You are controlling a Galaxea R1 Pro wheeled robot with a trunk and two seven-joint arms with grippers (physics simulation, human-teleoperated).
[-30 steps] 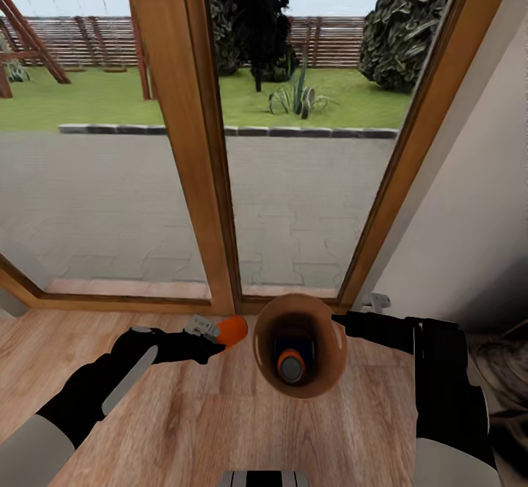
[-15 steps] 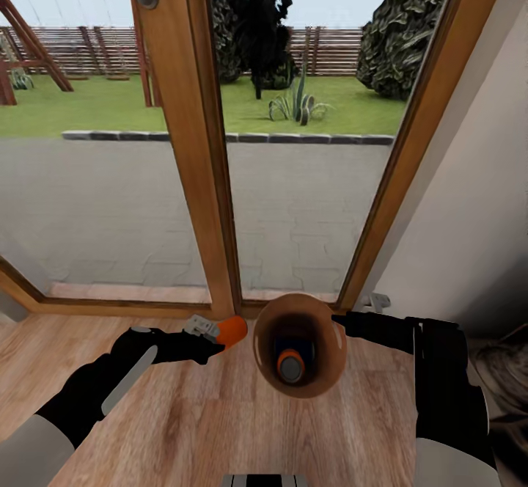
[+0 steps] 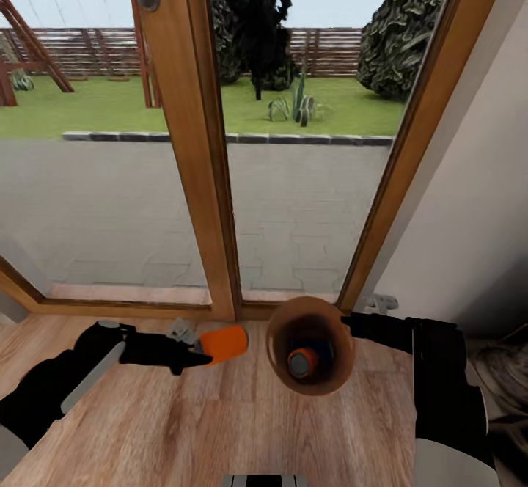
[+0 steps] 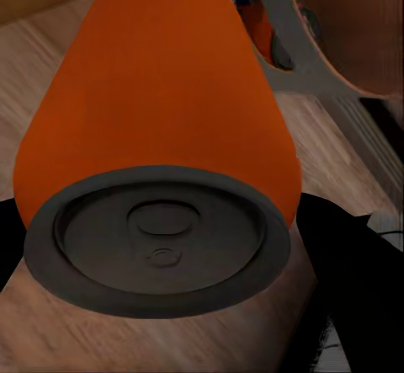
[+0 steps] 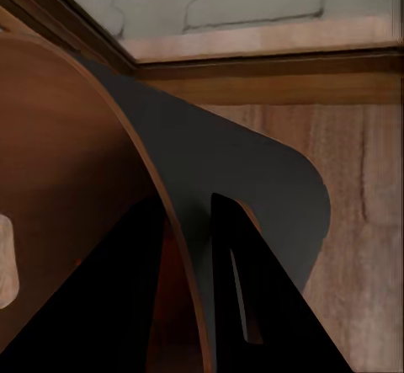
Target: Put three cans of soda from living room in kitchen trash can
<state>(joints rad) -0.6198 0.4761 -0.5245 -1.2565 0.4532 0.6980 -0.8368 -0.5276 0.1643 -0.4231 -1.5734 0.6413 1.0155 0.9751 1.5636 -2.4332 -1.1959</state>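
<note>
My left gripper (image 3: 202, 348) is shut on an orange soda can (image 3: 224, 344), held on its side low over the wood floor, just left of the trash can (image 3: 334, 370). In the left wrist view the same orange can (image 4: 160, 87) looms close, its dark end cap facing the camera, with the bin's grey wall (image 4: 316, 70) beyond. The bin is held off the floor with its brown inside facing up. A second orange can (image 3: 301, 363) stands inside it. My right gripper (image 3: 347, 320) is shut on the bin's rim, its fingers (image 5: 240, 289) astride the bin's wall (image 5: 252, 179).
A wood-framed glass door (image 3: 194, 179) stands directly ahead, with patio and lawn beyond. A white wall (image 3: 469, 208) closes the right side, and a dark object (image 3: 506, 370) sits at its foot. Light wood floor (image 3: 183, 428) spreads below both arms.
The left arm has pulled back to the left and lowered, and the orange can now lies more level. The bin has shifted slightly right.
</note>
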